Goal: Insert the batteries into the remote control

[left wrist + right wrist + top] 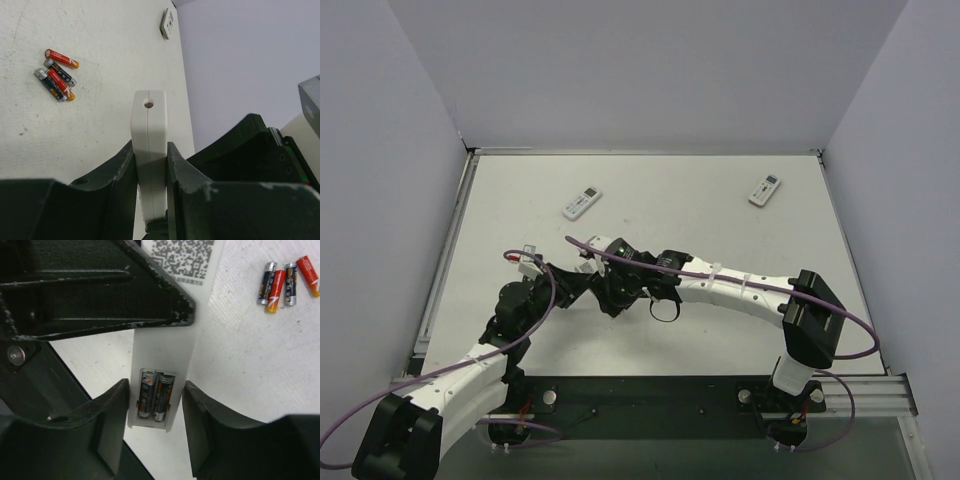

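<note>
Remote (165, 342) w/ QR label (187, 257), 2 batteries (155, 400) in bay, print unreadable; left gripper (150, 150) pinches it; right gripper (156, 386) closed on its sides.

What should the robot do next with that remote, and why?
Probably open the left gripper to let go of the remote. Two batteries lie side by side in its open compartment, filling it, and the right gripper is closed on the remote's sides. The right gripper clamps the remote, so it should not shift.
</note>
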You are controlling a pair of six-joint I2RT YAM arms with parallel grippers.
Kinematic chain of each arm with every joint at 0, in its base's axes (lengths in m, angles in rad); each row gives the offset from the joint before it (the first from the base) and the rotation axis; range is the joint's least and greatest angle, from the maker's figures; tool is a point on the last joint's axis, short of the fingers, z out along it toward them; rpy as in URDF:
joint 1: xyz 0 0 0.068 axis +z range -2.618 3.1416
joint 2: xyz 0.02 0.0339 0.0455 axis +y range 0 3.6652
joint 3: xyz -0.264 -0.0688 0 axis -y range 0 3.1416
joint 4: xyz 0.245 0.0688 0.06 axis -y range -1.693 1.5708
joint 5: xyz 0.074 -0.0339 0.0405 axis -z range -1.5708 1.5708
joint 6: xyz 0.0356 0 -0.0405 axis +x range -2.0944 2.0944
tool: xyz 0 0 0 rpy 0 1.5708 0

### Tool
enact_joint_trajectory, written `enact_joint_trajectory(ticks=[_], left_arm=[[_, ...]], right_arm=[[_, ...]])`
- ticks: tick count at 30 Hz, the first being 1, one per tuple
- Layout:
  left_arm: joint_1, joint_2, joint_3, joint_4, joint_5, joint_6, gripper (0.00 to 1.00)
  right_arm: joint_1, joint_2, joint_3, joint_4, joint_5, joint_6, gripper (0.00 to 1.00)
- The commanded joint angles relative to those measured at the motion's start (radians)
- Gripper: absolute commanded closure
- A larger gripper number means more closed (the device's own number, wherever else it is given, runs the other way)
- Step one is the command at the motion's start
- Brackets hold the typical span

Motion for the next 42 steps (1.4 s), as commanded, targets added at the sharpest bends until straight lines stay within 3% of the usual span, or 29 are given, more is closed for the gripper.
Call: enact_joint_trajectory(ticks=[1, 3, 4, 7, 8, 11, 12, 15, 21, 32, 35, 38, 42], left_arm=[[-0.003, -0.021, 0.003, 0.049, -0.010, -0.010, 1.00], [-0.003, -0.024, 0.005, 0.041, -0.007, -0.010, 1.00], [-0.003, -0.033, 0.008, 0.024, -0.009, -0.003, 0.93], [-0.001, -0.079, 0.035, -0.080, -0.018, 0.043, 0.68], [0.003, -0.097, 0.049, -0.124, -0.035, 0.063, 0.49], [0.005, -0.186, 0.119, -0.331, -0.099, 0.161, 0.24], [0.007, -0.212, 0.138, -0.444, -0.122, 0.219, 0.20], [0.011, -0.307, 0.222, -0.653, -0.234, 0.322, 0.16], [0.014, -0.470, 0.337, -0.888, -0.455, 0.454, 0.14], [0.014, -0.568, 0.443, -1.016, -0.584, 0.626, 0.12], [0.014, -0.578, 0.454, -1.025, -0.587, 0.646, 0.13], [0.014, -0.585, 0.465, -1.028, -0.599, 0.672, 0.13], [0.014, -0.591, 0.479, -1.024, -0.605, 0.720, 0.13]], right_arm=[[0.024, 0.001, 0.057, -0.037, 0.036, -0.043, 0.66], [0.027, 0.003, 0.060, -0.055, 0.054, -0.056, 0.83], [0.030, 0.000, 0.058, -0.063, 0.065, -0.063, 0.87], [0.029, -0.025, 0.043, -0.095, 0.100, -0.095, 0.96], [0.027, -0.031, 0.023, -0.099, 0.107, -0.104, 0.97], [0.011, -0.056, -0.024, -0.126, 0.107, -0.155, 0.99], [0.007, -0.059, -0.034, -0.135, 0.102, -0.188, 0.99], [-0.003, -0.062, -0.074, -0.167, 0.073, -0.266, 0.99], [-0.029, 0.015, -0.062, -0.189, 0.007, -0.386, 0.99], [-0.042, 0.219, 0.081, -0.222, -0.041, -0.419, 0.94], [-0.048, 0.243, 0.092, -0.239, -0.041, -0.422, 0.87], [-0.052, 0.256, 0.097, -0.259, -0.044, -0.426, 0.62], [-0.054, 0.237, 0.118, -0.285, -0.036, -0.422, 0.46]])
